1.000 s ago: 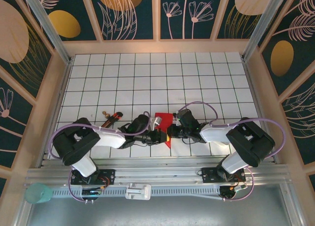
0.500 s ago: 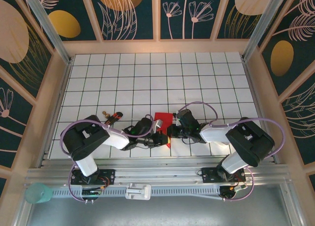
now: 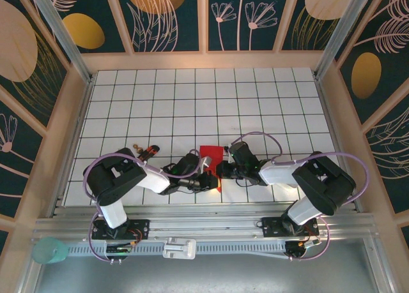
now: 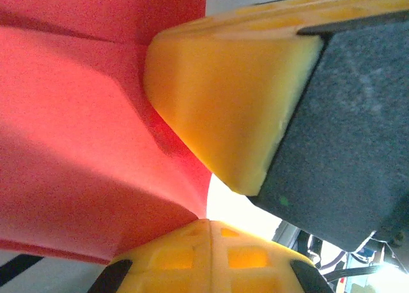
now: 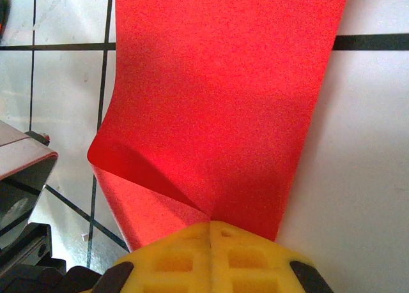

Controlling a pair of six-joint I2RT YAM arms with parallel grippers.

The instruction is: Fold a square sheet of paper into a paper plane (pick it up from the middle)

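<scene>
The square sheet of paper, bright red and folded into a narrower creased shape, lies on the white grid table near its front middle. My left gripper comes in from the left and is shut on the paper's near edge. In the left wrist view its yellow fingertips meet where the red paper ends. My right gripper reaches in from the right. Up close this gripper is shut on the paper, which has a flap folded over at the left. A yellow right finger sits close above the left jaws.
A small red-and-black stick and a tiny brown piece lie behind the left arm. A teal cup stands outside the table at the near left. Wooden walls ring the table, and open grid tiles stretch behind the paper.
The left arm's elbow has swung right toward the centre, and its gripper has slid toward the paper's near edge. The right arm has barely moved.
</scene>
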